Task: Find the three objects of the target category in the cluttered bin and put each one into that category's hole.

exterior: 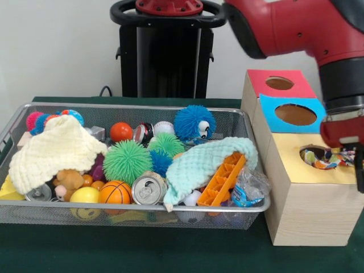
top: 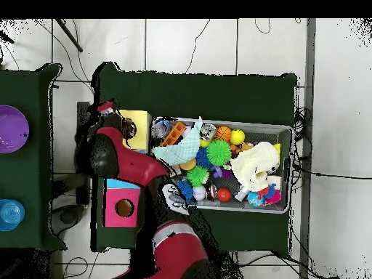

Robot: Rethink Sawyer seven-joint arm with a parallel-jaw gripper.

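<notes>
My gripper (exterior: 344, 158) hangs just beside the yellow-topped hole (exterior: 316, 154) of the wooden box (exterior: 301, 210) at the right. A crumpled, many-coloured cloth (exterior: 322, 160) sits in or at that hole, right beside the gripper; I cannot see whether it is held. The wire bin (exterior: 17, 122) is piled with balls, cans and cloths. A crumpled clear-and-blue packet (exterior: 248, 190) lies in its right front corner. In the overhead view the arm covers much of the box, and the gripper (top: 109, 116) is next to the yellow top (top: 138, 118).
The box also has a blue-topped hole (exterior: 296, 114) and a red-topped hole (exterior: 279, 83). In the bin lie a cream cloth (exterior: 54, 149), a mint cloth (exterior: 199, 165), an orange plastic piece (exterior: 223, 181), a can (exterior: 148, 190) and spiky balls (exterior: 126, 161). A purple bowl (top: 10, 128) stands on a side table.
</notes>
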